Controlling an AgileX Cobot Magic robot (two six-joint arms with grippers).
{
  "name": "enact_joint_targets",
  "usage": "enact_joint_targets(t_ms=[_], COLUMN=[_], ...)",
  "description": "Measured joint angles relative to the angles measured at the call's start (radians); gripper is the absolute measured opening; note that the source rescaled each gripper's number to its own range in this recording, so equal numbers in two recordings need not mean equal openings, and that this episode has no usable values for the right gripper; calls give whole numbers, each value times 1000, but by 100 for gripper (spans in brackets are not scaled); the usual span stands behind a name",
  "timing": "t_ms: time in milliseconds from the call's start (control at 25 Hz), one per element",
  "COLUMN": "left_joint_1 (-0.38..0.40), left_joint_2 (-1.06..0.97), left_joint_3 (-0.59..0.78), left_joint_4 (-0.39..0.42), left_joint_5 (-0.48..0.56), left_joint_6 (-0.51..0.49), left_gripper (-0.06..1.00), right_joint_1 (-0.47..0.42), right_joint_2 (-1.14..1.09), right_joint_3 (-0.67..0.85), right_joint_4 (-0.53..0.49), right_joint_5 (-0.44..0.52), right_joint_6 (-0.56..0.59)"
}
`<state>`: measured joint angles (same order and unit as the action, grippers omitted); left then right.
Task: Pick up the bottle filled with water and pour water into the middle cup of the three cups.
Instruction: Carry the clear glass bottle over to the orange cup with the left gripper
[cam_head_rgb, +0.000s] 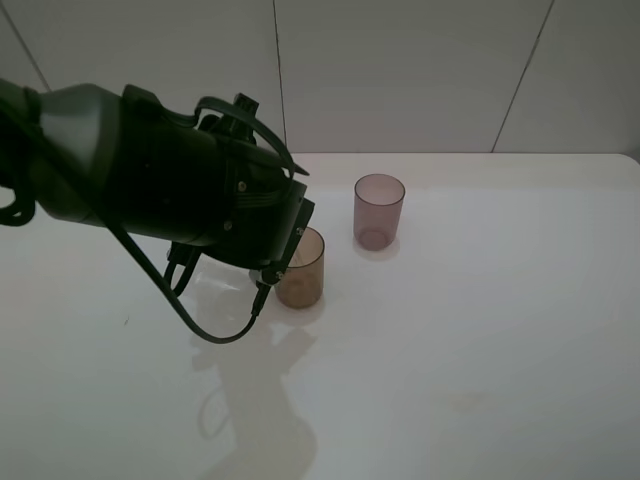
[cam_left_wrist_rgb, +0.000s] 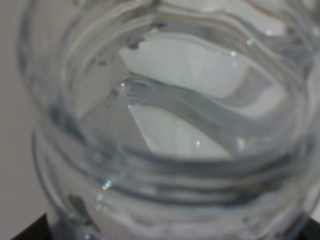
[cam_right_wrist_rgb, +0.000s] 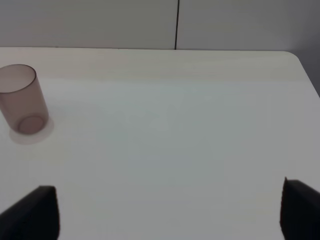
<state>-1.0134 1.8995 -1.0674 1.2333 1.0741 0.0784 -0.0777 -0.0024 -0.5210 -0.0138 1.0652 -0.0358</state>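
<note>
My left arm reaches over the table's middle in the exterior high view, and its gripper (cam_head_rgb: 268, 255) sits right beside the amber-brown middle cup (cam_head_rgb: 303, 268). The clear bottle (cam_left_wrist_rgb: 165, 130) fills the left wrist view: its wide threaded neck is very close, with water inside. Dark finger edges show at its sides, so the gripper is shut on it. The pinkish-mauve cup (cam_head_rgb: 379, 210) stands behind and to the right, and also shows in the right wrist view (cam_right_wrist_rgb: 22, 105). The dark-grey cup is hidden behind the arm. My right gripper (cam_right_wrist_rgb: 167, 215) is open and empty.
The white table (cam_head_rgb: 480, 330) ends at a grey tiled wall (cam_head_rgb: 400, 70) at the back. The left arm's cable (cam_head_rgb: 200, 325) hangs low over the table in front of the cups.
</note>
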Motion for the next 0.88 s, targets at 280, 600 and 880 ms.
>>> enact_joint_targets(t_ms=[280,600,880], left_joint_1=[0,0,0], left_joint_2=[0,0,0], left_joint_3=[0,0,0], left_joint_4=[11,34,35], left_joint_5=[11,23,23], left_joint_6=[27,46,61], left_gripper=[0,0,0], right_joint_1=[0,0,0], right_joint_2=[0,0,0], right_joint_3=[0,0,0], right_joint_4=[0,0,0], right_joint_5=[0,0,0], right_joint_6=[0,0,0])
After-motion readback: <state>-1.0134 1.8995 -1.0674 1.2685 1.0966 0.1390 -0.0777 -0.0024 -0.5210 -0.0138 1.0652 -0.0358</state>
